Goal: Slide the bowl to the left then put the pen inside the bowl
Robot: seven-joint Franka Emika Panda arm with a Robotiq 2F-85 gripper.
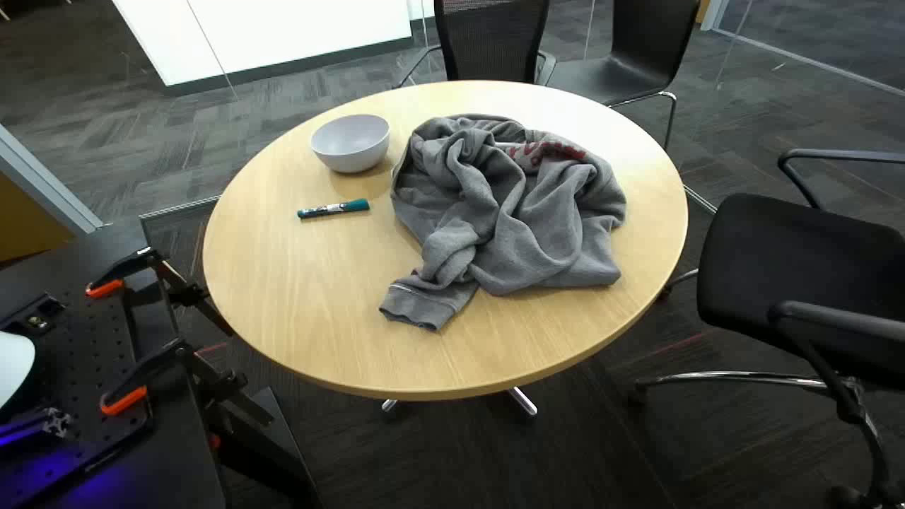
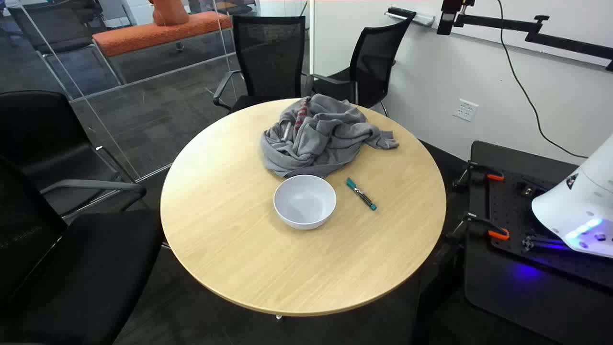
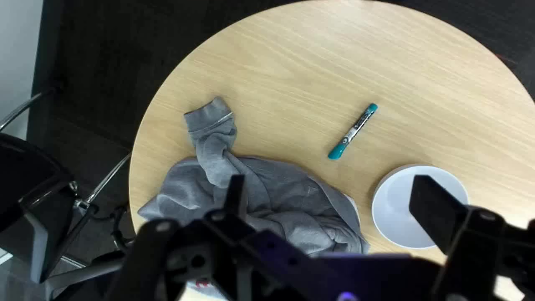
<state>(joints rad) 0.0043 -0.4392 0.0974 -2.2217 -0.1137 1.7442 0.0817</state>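
The light grey-white bowl (image 1: 351,145) stands upright on the round wooden table, near the grey cloth; it also shows in an exterior view (image 2: 305,202) and in the wrist view (image 3: 395,209). The bowl holds nothing that I can see. The dark pen with green ends (image 1: 334,208) lies flat on the table beside the bowl, apart from it; it also shows in an exterior view (image 2: 361,194) and in the wrist view (image 3: 353,131). My gripper (image 3: 332,196) is open and empty, high above the table. One finger covers part of the bowl in the wrist view. Only one exterior view shows the gripper.
A heaped grey sweatshirt (image 1: 509,205) lies on the wooden table (image 1: 297,297) close to the bowl and pen. Black chairs (image 1: 799,268) stand around the table. The robot's white base (image 2: 584,206) sits on a black stand with clamps (image 2: 483,225) beside the table.
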